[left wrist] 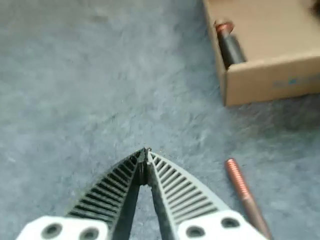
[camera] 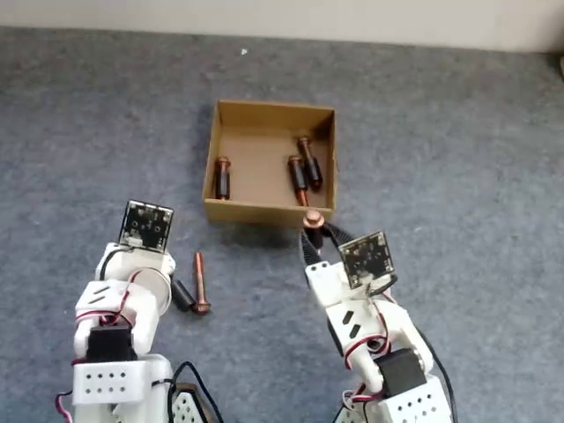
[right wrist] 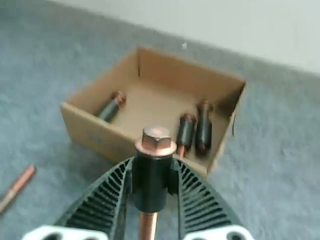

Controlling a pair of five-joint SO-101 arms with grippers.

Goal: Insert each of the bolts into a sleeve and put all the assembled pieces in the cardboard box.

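Right gripper [right wrist: 152,170] is pinching a sleeved bolt [right wrist: 155,145] upright, copper head on top, right up at the cardboard box's [camera: 264,211] near wall, toward the end on the right arm's side. Inside the box three assembled pieces lie flat, one [camera: 222,178] along the far-side wall from that gripper and two [camera: 298,179] [camera: 310,161] side by side close to it. Left gripper [left wrist: 145,156] has its fingers pressed together on nothing, over the grey carpet [camera: 458,159] short of the box's other near corner, with a bare bolt [camera: 199,280] lying a little nearer the box and a loose black sleeve [camera: 182,295] just beside its head end.
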